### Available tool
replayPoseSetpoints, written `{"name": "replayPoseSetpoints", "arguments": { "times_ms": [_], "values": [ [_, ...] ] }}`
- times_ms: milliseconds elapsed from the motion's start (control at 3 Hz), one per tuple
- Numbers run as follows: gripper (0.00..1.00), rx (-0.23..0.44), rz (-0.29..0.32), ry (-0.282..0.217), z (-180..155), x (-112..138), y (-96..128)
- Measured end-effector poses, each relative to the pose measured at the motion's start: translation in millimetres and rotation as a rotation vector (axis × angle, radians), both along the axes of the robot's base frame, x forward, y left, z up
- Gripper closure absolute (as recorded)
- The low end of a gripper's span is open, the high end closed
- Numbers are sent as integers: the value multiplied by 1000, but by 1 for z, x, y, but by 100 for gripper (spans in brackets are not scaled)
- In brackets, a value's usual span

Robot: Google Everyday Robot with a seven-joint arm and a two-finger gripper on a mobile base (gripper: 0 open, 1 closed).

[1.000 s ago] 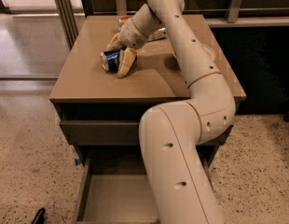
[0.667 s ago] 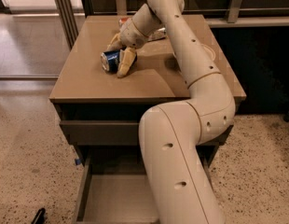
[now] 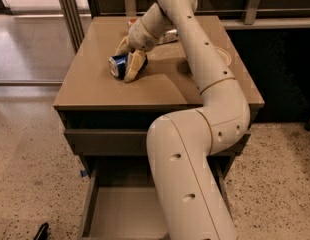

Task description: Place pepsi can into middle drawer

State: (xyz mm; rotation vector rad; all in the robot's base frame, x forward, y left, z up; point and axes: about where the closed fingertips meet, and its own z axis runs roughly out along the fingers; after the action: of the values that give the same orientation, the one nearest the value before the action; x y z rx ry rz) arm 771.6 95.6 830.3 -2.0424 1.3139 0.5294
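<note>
The gripper has closed and the arm has shifted slightly since a second ago; can and drawer sit as they did. Nearest me, the middle drawer (image 3: 120,216) stands pulled out low, its floor bare, ready to receive. The arm's thick lower link crosses its right half. Above it is a shut drawer front (image 3: 105,141). On the cabinet top (image 3: 90,89) the pepsi can (image 3: 118,65) lies on its side, not yet lifted. The gripper (image 3: 127,58) bears down over it, tan fingers (image 3: 135,66) narrow, one either side of the can's body and apparently clamped on it; a side-on grip suits a toppled can. Farther back, something orange-red (image 3: 131,21) peeks from behind the wrist.
</note>
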Motion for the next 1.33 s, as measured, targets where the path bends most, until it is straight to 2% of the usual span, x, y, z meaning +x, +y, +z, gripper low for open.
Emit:
{"name": "replayPoseSetpoints", "arguments": {
  "times_ms": [667,1000,1333],
  "values": [
    [100,24,80,-247,103,-15,7],
    [100,65,121,-214,115,-33,6],
    [100,122,147,-30,84,-53,1]
  ]
}}
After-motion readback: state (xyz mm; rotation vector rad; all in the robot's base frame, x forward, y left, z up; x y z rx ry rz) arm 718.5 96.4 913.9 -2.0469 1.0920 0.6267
